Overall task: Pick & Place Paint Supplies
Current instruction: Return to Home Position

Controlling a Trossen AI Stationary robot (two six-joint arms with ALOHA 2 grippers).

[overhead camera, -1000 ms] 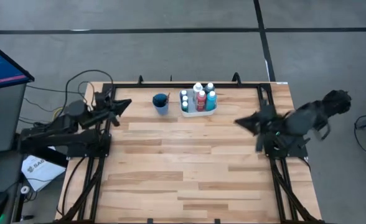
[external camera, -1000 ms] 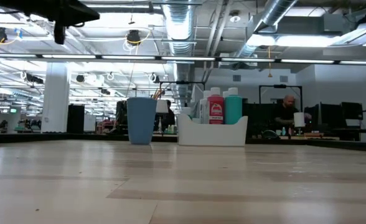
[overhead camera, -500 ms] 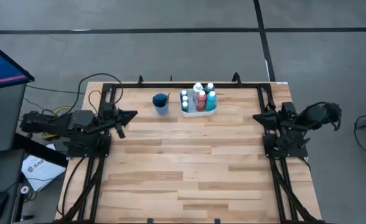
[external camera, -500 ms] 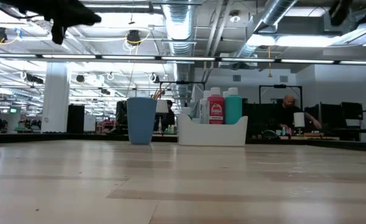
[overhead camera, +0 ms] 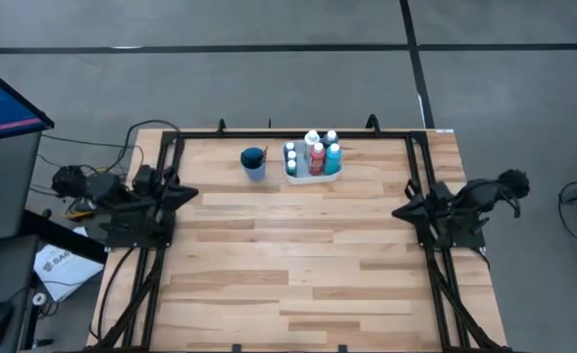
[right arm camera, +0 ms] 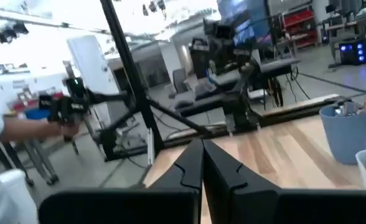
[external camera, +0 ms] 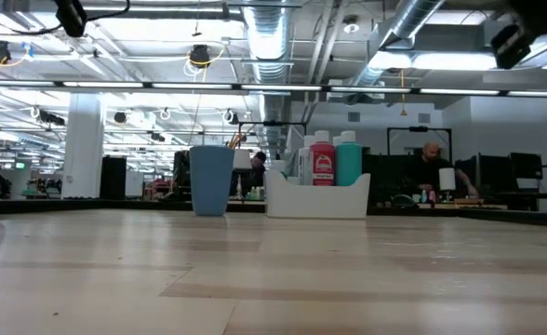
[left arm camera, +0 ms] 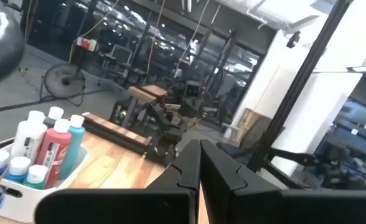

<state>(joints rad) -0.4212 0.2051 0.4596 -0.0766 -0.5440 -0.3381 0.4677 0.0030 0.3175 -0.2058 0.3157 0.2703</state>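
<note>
Now both arms sit folded at the edges of the surface [overhead camera: 298,265] — supplies gathered along its 12 o'clock side.
Left jaws, at 9 o'clock, are pressed together with nothing between them. At 11 o'clock the blue cup [overhead camera: 253,165] holds the paintbrushes [right arm camera: 347,108]; just beside it, at 12 o'clock, the white tray [external camera: 316,197] carries the paint bottles [overhead camera: 315,154] upright — red and teal among them. Right jaws, at 3 o'clock, are likewise closed and empty.

You have a pale wooden plank tabletop [overhead camera: 298,265] with two things standing directly on it, both close to its far edge: a blue cup [overhead camera: 253,165] and, just to its right but not touching, a white tray [overhead camera: 313,179]
</note>
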